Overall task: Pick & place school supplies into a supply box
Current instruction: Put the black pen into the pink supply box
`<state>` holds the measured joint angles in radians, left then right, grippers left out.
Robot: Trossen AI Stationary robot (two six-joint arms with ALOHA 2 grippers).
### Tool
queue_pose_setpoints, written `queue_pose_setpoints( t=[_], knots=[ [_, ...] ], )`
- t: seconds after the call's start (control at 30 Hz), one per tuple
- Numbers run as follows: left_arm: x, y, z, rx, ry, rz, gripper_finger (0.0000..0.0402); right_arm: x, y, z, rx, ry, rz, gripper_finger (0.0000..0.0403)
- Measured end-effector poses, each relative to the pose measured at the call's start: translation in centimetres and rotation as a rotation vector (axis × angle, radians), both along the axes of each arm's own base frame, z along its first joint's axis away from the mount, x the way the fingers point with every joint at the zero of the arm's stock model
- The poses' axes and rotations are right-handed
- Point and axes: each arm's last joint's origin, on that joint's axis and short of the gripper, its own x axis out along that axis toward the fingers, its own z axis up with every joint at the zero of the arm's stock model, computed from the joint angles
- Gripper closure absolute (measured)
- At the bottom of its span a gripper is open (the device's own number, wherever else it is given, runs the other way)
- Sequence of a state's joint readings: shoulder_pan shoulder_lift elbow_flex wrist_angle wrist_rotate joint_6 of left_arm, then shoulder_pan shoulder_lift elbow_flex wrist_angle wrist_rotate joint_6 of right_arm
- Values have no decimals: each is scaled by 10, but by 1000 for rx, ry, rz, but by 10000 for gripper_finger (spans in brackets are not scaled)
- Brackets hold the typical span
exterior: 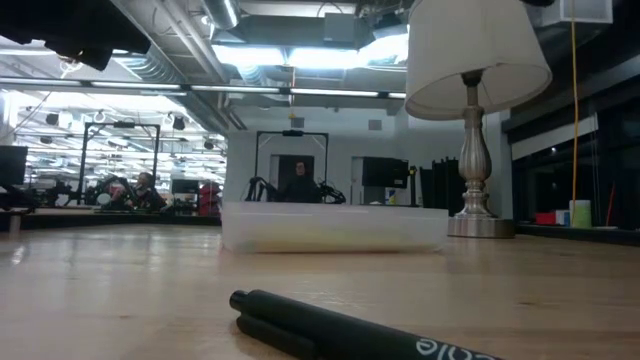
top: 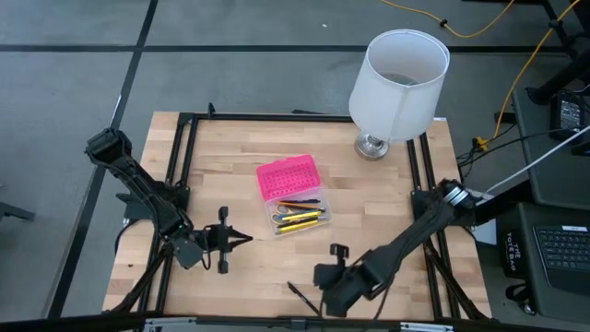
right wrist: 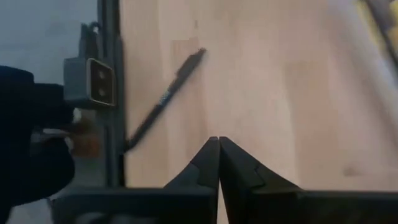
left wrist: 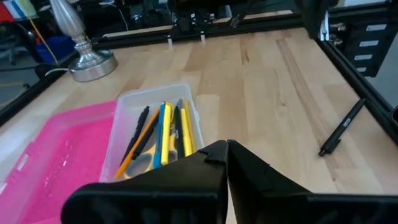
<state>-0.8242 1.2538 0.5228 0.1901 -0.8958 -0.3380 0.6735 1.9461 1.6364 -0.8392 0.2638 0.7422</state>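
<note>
Currently the supply box (top: 297, 214) is sitting mid-table, holding most school supplies, while 1 black pen (top: 302, 298) is lying near the front edge. Both the right gripper (top: 337, 251) and left gripper (top: 241, 239) are pinched closed, empty. Descending closed risks knocking the pen off that edge.

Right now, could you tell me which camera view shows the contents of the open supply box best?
The left wrist view: the supply box lies open, its pens and pencils distinct. The high view shows them small; the low view shows only its clear wall; the right wrist view shows at most a blurred edge.
</note>
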Motion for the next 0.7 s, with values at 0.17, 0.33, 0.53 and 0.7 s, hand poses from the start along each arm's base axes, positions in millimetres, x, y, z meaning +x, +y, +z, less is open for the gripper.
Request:
queue_pose_setpoints(
  t=[0.17, 0.33, 0.53, 0.7],
  knots=[
    [0, 0, 0, -10, 1, -1, 397, 17, 14, -12, 60, 31, -39, 389],
    [0, -1, 0, -22, 7, -16, 396, 23, 23, -27, 110, 92, -6, 398],
    [0, -1, 0, -23, 8, -17, 400, 28, 25, -37, 111, 90, -13, 372],
    [0, -1, 0, -23, 8, -17, 396, 33, 26, -37, 137, 58, -17, 344]
  ],
)
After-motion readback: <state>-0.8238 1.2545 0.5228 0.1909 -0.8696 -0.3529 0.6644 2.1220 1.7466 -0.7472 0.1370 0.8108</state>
